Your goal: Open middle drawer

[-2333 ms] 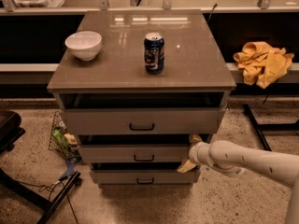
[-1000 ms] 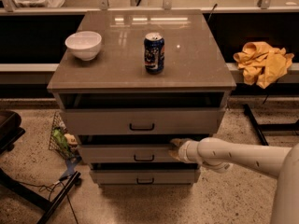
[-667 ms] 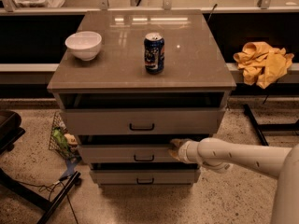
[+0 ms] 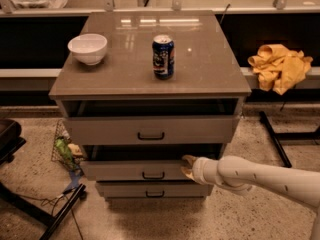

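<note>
The middle drawer (image 4: 125, 170) is the grey-beige front with a small black bar handle (image 4: 153, 175), between the taller top drawer (image 4: 110, 130) and the bottom drawer (image 4: 125, 189). It stands out a little from the cabinet, with a dark gap above it. My gripper (image 4: 187, 166) is at the end of the white arm that comes in from the right. It is at the middle drawer's front, by its top edge, just right of the handle.
A white bowl (image 4: 87, 48) and a blue soda can (image 4: 163, 56) stand on the cabinet top (image 4: 210, 69). The top drawer is slightly open. A yellow cloth (image 4: 280, 66) lies on the ledge at right. Litter and cables lie on the floor at left (image 4: 65, 154).
My gripper has moved left from the drawer's right end to just right of the handle. It has moved outward from the cabinet over the last second. The middle drawer is further out.
</note>
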Controlling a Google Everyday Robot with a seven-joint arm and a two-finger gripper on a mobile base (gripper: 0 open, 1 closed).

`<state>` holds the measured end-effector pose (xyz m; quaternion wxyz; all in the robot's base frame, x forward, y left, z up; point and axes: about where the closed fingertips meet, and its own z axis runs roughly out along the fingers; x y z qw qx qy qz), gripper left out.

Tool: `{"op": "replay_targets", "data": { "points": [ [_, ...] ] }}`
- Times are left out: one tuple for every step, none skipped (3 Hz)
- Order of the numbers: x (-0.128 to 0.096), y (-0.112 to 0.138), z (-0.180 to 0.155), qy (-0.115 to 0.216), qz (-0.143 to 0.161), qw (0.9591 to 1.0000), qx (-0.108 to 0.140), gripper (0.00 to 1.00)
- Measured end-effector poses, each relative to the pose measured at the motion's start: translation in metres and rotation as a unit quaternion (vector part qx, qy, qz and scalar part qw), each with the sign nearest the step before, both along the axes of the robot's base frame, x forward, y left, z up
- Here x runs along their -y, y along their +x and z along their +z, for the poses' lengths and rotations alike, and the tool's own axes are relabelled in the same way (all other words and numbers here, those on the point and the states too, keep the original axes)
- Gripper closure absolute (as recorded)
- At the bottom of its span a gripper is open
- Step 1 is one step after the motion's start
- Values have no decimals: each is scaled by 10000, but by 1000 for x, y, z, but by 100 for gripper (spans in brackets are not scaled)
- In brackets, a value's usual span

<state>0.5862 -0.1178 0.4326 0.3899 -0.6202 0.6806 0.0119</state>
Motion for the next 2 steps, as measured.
{"op": "replay_targets", "data": {
  "points": [
    [1, -2, 0, 19, -13, 10000, -24, 100],
    [7, -25, -2, 156, -113, 9996, -197, 100]
  ]
}}
